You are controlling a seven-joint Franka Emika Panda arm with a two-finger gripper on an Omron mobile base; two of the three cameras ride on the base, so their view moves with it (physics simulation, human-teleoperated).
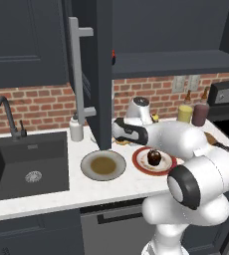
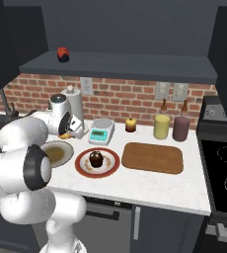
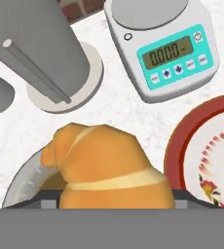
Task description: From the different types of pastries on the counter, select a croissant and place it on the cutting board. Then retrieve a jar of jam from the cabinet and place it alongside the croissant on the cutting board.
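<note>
Counter [image 3: 133, 116] scale [image 3: 165, 48] beside croissant [image 3: 109, 165] reads zeros from the hand view.

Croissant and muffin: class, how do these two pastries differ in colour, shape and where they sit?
The croissant is golden-orange; the muffin is dark chocolate. The croissant is curved and lumpy; the muffin is round. The croissant sits between the pincer's fingers; the muffin rests on the red-rimmed plate. Both are small.

- I'm seeing the arm [image 1: 186, 144] reaching left over the white table [image 1: 61, 191], just behind two plates.
- The dark muffin [image 1: 154, 158] is sitting on the red-rimmed plate [image 1: 142, 164].
- A grey plate [image 1: 103, 165] is lying beside it, near the sink [image 1: 27, 167].
- The cabinet door [image 1: 99, 69] is standing open.
</note>
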